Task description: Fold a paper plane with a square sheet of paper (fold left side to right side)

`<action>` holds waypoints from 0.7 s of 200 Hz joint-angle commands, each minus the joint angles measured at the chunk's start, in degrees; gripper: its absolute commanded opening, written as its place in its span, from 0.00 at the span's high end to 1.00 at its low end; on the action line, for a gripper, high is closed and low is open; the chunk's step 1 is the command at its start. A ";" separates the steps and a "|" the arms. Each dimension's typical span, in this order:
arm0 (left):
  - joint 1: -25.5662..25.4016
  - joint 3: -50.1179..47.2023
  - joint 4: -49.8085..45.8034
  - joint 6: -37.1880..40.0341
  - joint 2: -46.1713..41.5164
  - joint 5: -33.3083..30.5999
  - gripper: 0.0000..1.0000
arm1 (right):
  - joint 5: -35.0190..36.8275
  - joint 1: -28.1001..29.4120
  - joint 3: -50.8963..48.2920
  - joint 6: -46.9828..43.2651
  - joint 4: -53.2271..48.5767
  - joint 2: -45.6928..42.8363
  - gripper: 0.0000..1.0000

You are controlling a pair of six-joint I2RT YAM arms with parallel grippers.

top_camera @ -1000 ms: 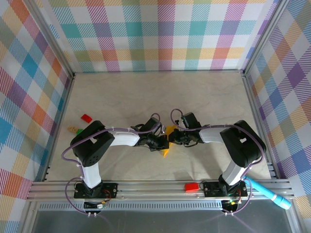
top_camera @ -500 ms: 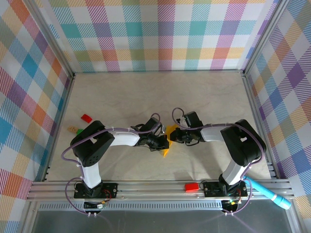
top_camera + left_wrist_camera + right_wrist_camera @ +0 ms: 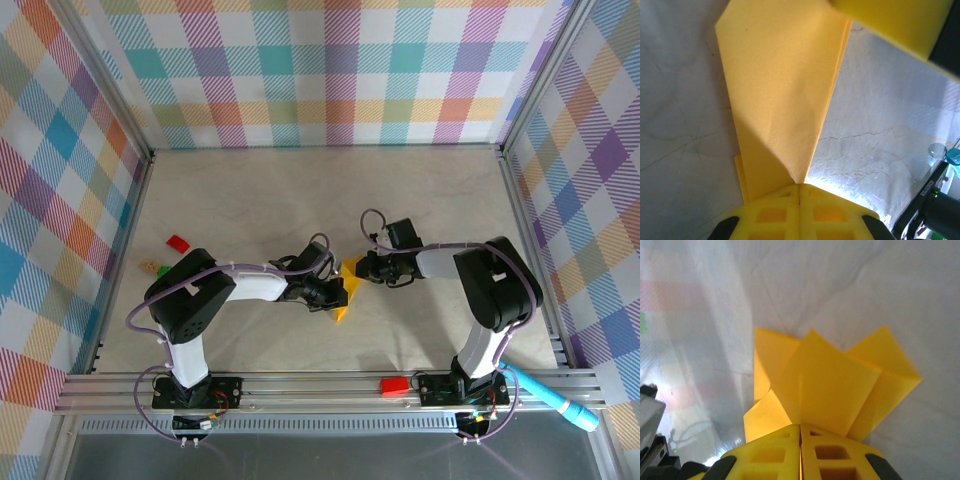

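Beige marbled worktop (image 3: 280, 200): we log right fingers (image 3: 832, 452), sliding over folded yellow-orange paper (image 3: 343, 308), shifted toward 1 o'clock; left fingers (image 3: 775, 215) clamp it, so creasing is likely underway.

folded yellow paper (image 3: 342, 312): 1 | red blocks (image 3: 178, 242) (image 3: 395, 385): 2 | light blue pen (image 3: 560, 402): 1 | robot arms (image 3: 250, 285) (image 3: 495, 290): 2

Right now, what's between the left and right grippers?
Just the folded yellow paper: the left gripper pinches it and the right gripper presses on it, seen in the top view; each wrist view shows paper at the fingertips.
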 commanded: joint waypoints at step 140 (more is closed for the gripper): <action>-0.34 -4.06 -7.84 -2.15 0.55 -6.37 1.00 | 3.72 -7.37 10.95 -5.17 -5.43 2.89 0.89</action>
